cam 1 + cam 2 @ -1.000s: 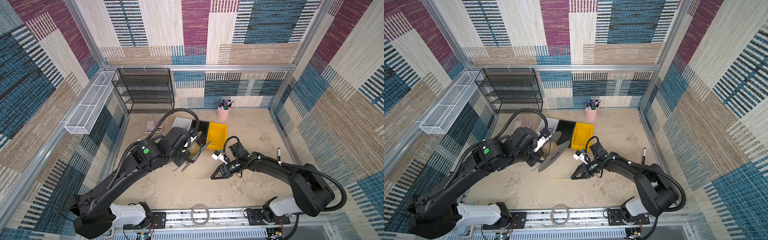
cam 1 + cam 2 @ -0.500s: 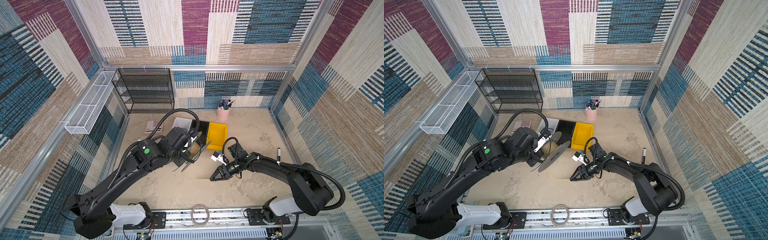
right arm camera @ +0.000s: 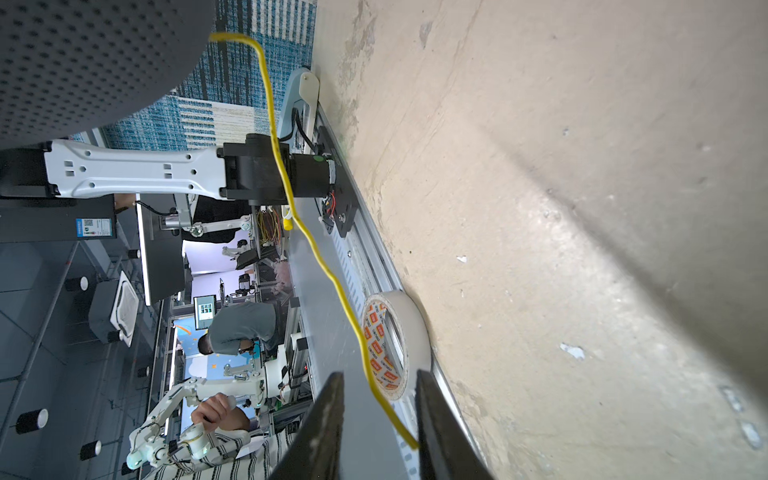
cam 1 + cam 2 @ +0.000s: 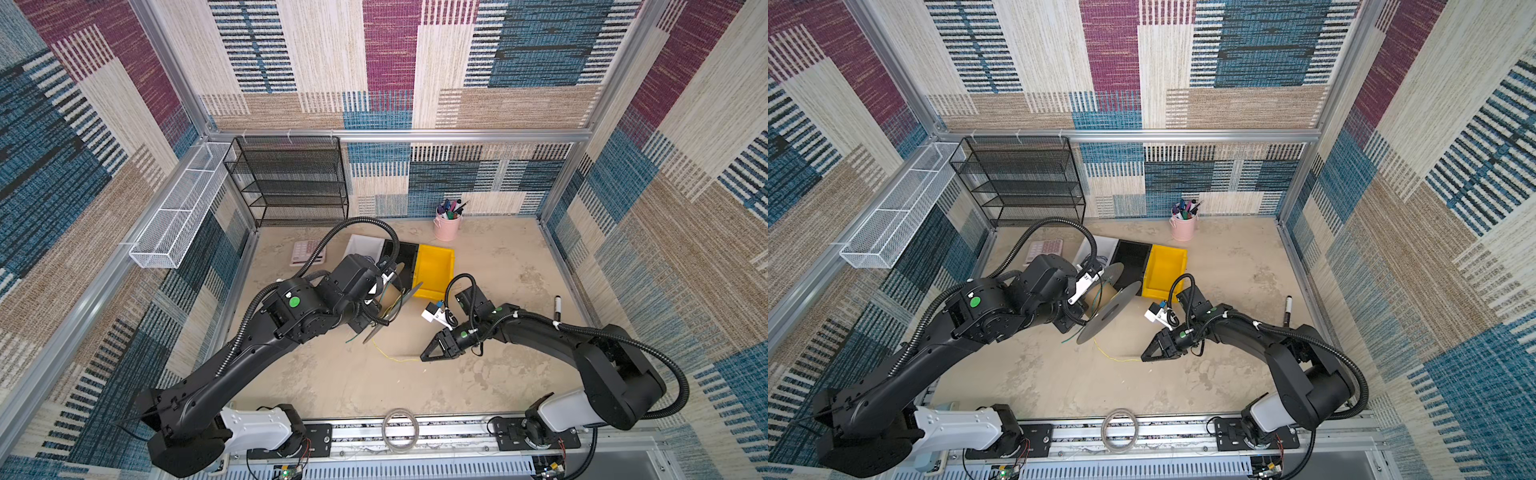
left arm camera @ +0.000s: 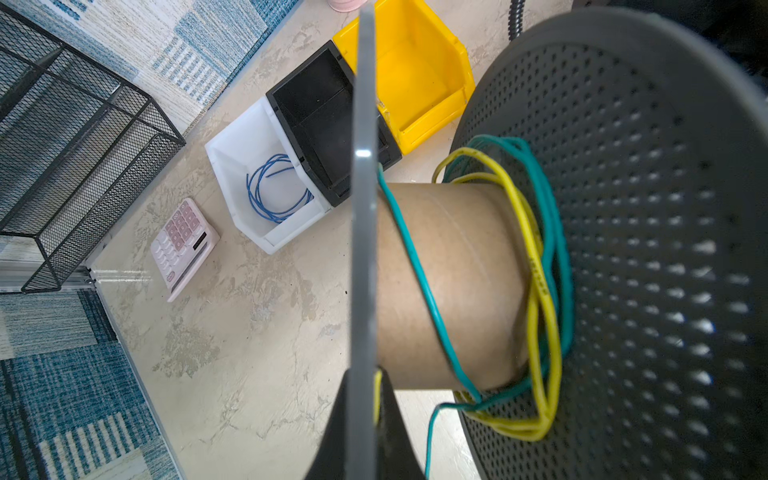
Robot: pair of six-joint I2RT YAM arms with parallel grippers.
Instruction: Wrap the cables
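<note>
My left gripper (image 5: 363,376) is shut on the thin grey flange of a spool (image 4: 392,311) and holds it tilted above the table, as both top views show. Loose turns of the yellow cable (image 5: 536,270) and a green cable (image 5: 419,270) lie round its cardboard core. The yellow cable's free tail (image 4: 390,356) runs through the air to my right gripper. My right gripper (image 3: 379,374) is open low over the table, right of the spool. The yellow tail's end (image 3: 399,428) lies between its jaws and touches one finger. The blue cable (image 5: 274,191) lies coiled in a white bin (image 5: 286,237).
Behind the spool stand a black bin (image 4: 405,255) and a yellow bin (image 4: 434,266). A pink calculator (image 4: 305,251), a pink pen cup (image 4: 446,226) and a black mesh shelf (image 4: 291,183) are further back. A marker (image 4: 557,307) lies right; a tape roll (image 4: 400,428) rests on the front rail.
My right gripper has shifted a little left and toward the front along the yellow tail; its jaws widened, then narrowed. The left arm and spool have held still.
</note>
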